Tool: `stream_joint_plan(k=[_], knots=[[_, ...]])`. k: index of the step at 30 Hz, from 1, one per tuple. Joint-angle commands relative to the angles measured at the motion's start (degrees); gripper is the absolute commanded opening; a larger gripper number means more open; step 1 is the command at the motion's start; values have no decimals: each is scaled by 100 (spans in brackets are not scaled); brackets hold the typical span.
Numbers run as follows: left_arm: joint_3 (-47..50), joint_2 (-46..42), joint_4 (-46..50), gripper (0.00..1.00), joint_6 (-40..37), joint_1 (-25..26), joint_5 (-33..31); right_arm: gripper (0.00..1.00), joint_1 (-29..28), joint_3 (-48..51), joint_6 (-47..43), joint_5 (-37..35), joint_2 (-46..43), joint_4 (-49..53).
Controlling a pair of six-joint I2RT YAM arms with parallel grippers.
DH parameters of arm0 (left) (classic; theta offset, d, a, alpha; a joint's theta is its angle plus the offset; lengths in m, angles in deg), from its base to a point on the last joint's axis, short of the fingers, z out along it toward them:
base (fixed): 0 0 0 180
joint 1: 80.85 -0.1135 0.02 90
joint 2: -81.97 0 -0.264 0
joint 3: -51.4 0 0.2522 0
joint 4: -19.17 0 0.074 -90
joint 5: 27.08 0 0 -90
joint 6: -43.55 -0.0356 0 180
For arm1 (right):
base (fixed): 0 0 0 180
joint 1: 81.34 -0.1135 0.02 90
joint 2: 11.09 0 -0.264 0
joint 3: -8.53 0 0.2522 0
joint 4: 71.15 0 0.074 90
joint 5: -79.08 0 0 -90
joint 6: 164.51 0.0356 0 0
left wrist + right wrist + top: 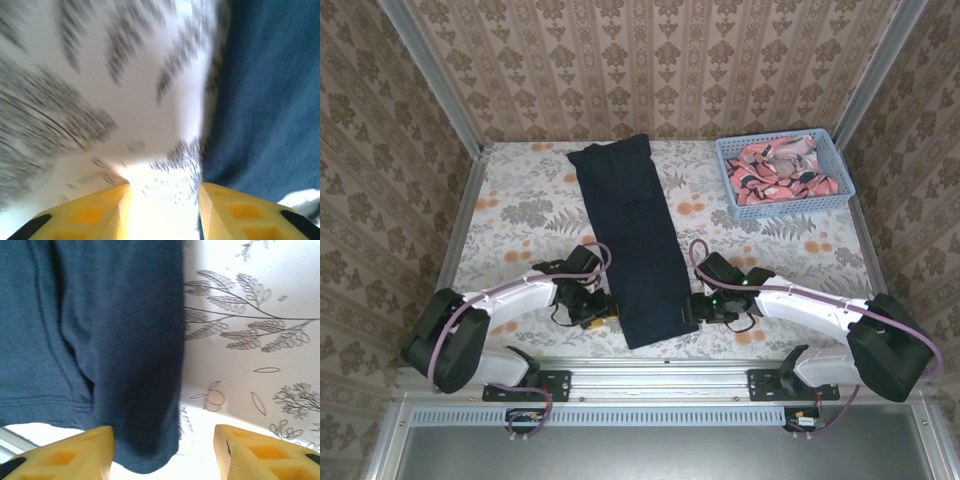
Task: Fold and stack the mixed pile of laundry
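The dark navy T-shirt [630, 240] lies folded into a long strip down the middle of the table, from the back to the near edge. The pink patterned garment [782, 168] sits in the light blue basket [841, 196] at the back right. My left gripper [603, 322] is low at the strip's near left corner. In its wrist view the gripper [165, 210] is open over bare tablecloth, with the shirt [270, 100] edge by the right finger. My right gripper [692, 312] is at the near right corner, where it [164, 452] stands open with the shirt [100, 330] corner between the fingers.
A floral tablecloth [520, 215] covers the table. Patterned walls close it in on three sides, and a metal rail [660, 380] runs along the near edge by the arm bases.
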Motion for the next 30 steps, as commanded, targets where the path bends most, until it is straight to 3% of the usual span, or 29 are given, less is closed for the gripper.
stream_joint_plan(k=[1,7,8,10,11,16,24,30], knots=[[-155,-365,6,47,-419,-184,-528,55,-295,-548,-92,-210,45,158],[-483,-846,-219,63,-360,-505,-707,51,-885,-1241,-309,-577,518,-1],[-514,-888,-284,69,-384,-577,-712,49,-946,-1346,-358,-549,733,-87],[-639,-972,-232,96,-475,-776,-757,42,-1131,-1594,-461,-506,1239,-259],[-677,-1016,-196,100,-527,-853,-773,38,-1200,-1719,-507,-474,1450,-316],[-747,-1367,100,100,-862,-1561,-808,26,-1517,-2399,-626,-319,2462,-419],[-535,-1877,277,100,-1218,-3048,-429,23,-1809,-3233,-569,-88,3629,-364],[-659,-2040,478,100,-1389,-3430,-339,23,-1887,-4448,-695,320,4628,-262]])
